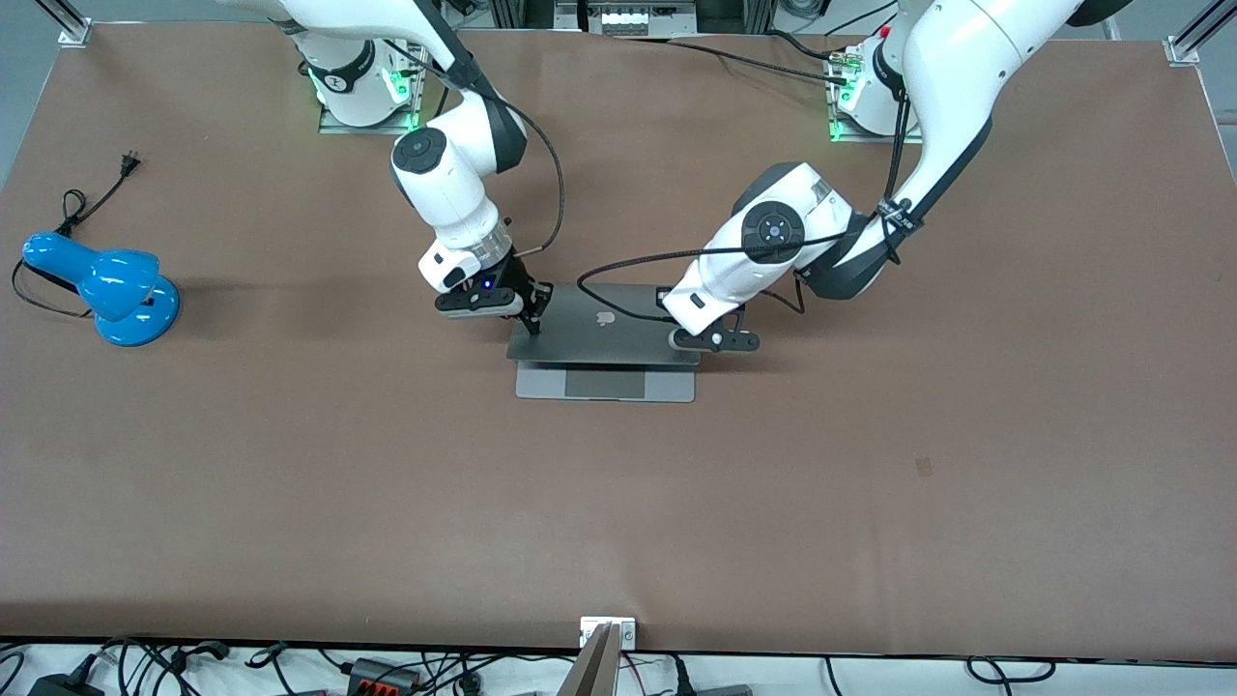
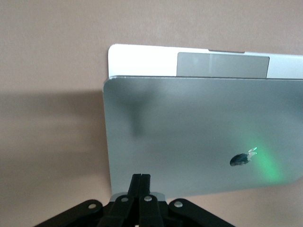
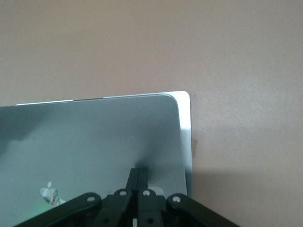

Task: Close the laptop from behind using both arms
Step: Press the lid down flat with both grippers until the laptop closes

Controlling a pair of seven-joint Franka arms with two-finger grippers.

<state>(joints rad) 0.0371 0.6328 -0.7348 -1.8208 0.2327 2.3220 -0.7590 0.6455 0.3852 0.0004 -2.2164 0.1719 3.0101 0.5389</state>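
The silver-grey laptop (image 1: 604,338) lies mid-table with its lid tilted far down over the base. A strip of palm rest and the trackpad (image 1: 605,384) still show at the edge nearer the front camera. My right gripper (image 1: 533,324) is shut, its tips pressing on the lid near the corner toward the right arm's end. My left gripper (image 1: 681,334) is also shut and rests on the lid's corner toward the left arm's end, mostly hidden under its wrist. The left wrist view shows the shut left gripper (image 2: 141,176) against the lid (image 2: 189,132). The right wrist view shows the shut right gripper (image 3: 138,170) on the lid (image 3: 94,142).
A blue desk lamp (image 1: 106,285) lies at the right arm's end of the table, its black cord and plug (image 1: 129,164) trailing toward the bases. A metal bracket (image 1: 607,633) sits at the table edge nearest the front camera.
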